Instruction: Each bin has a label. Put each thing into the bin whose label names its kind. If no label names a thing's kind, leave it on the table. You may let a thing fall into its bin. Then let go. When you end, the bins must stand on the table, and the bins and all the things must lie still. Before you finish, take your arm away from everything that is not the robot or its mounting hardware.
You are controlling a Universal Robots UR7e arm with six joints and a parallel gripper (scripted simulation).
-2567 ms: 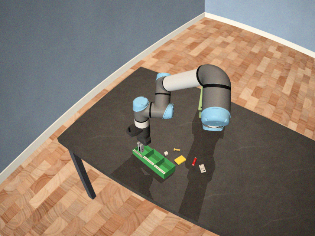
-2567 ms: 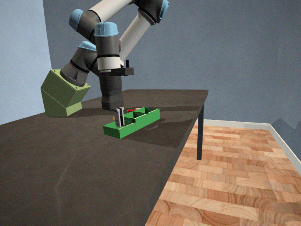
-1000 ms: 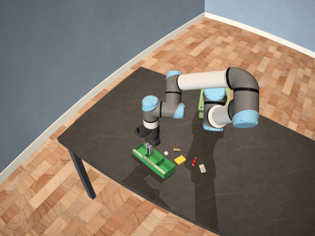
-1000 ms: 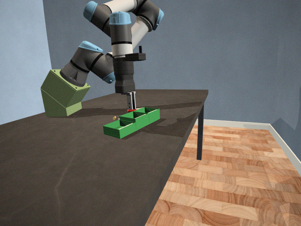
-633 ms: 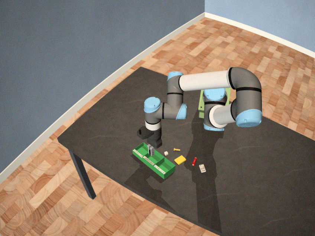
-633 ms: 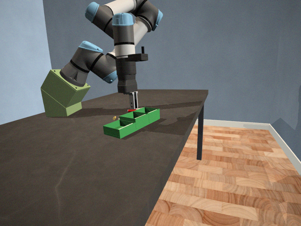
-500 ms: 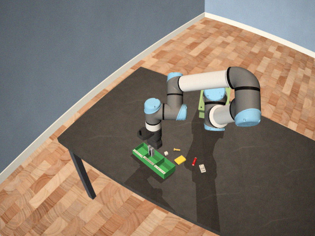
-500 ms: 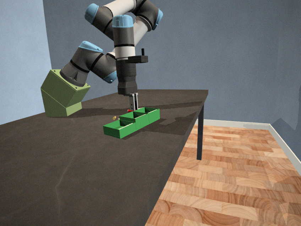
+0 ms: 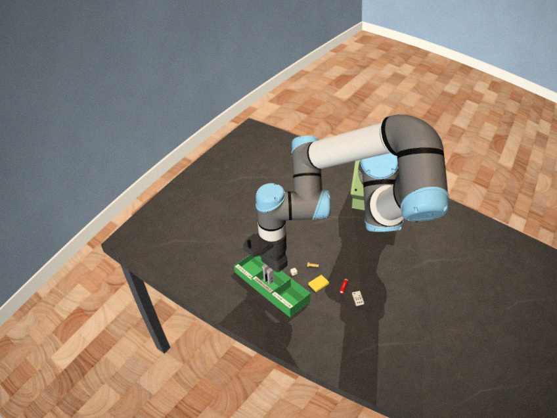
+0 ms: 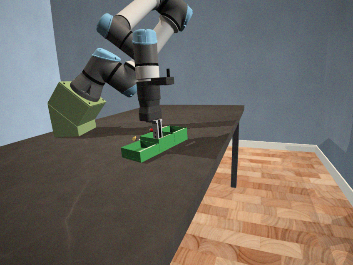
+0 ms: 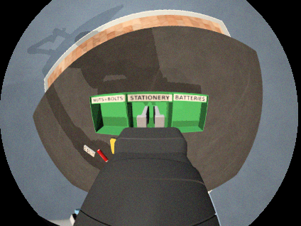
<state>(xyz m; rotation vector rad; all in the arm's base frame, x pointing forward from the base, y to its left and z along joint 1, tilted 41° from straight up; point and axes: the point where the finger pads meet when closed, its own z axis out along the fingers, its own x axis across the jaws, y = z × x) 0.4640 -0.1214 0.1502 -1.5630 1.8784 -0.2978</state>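
From the top, the gripper (image 9: 268,274) (image 10: 157,128) (image 11: 151,111), fingers slightly parted, is over a green three-part bin tray (image 9: 300,305) (image 10: 131,156) (image 11: 203,117); a die (image 9: 293,271), bolt (image 9: 312,265), yellow block (image 9: 318,283) (image 11: 113,146), red cylinder (image 9: 343,286) (image 10: 151,129) (image 11: 102,155) and domino (image 9: 357,298) (image 11: 89,151) lie outside it. From the exterior, the fingertips overlap the middle bin. At the wrist, STATIONERY labels that bin; whether anything is gripped cannot be told.

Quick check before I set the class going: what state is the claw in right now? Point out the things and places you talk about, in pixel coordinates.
Claw (image 9: 268,280) (image 10: 158,137) (image 11: 151,111): slightly open, with a narrow gap between its fingers and nothing visible held.
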